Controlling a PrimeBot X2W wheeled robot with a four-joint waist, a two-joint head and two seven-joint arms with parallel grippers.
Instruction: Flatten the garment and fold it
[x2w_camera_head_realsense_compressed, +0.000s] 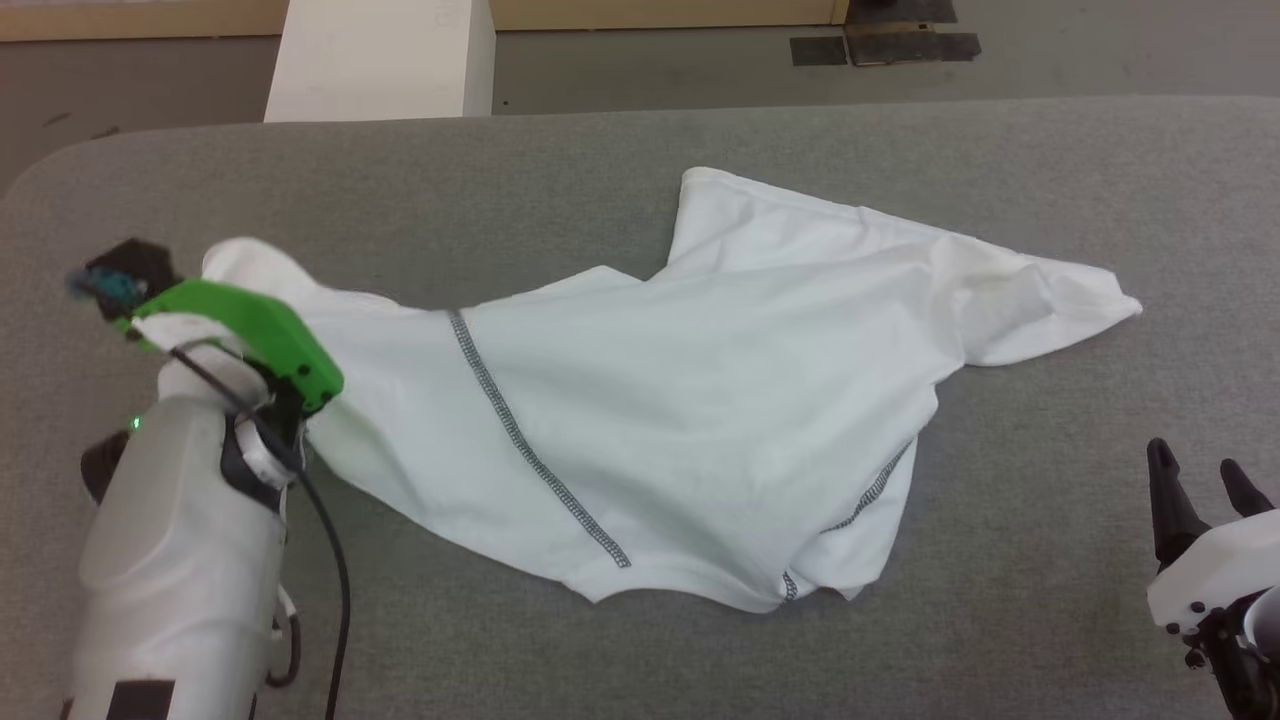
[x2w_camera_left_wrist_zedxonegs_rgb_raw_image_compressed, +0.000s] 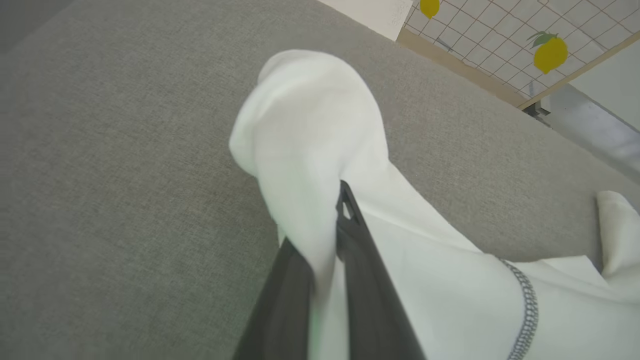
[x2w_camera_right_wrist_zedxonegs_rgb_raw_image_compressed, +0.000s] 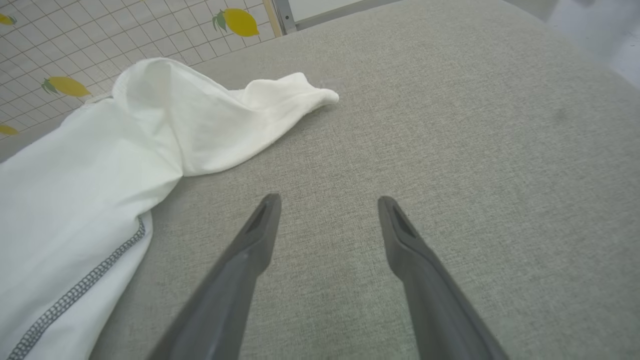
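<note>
Left gripper (x2w_camera_left_wrist_zedxonegs_rgb_raw_image_compressed: 320, 225) pinching the shirt's (x2w_camera_head_realsense_compressed: 700, 400) bunched end (right gripper (x2w_camera_right_wrist_zedxonegs_rgb_raw_image_compressed: 328, 200) spread, empty); a gentle outward pull should flatten it.

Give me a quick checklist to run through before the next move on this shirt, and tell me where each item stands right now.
1. Left claw shut on the garment: ok, fabric is pinched in its grip.
2. Right claw open and free: ok, it is over bare table, apart from the cloth.
3. Garment lying flat: not ok, it is bunched and folded over itself.
4. Garment fully on the table: ok, no edge hangs off in the head view.
5. Which part the left claw holds, sleeve or hem: cannot tell.
</note>
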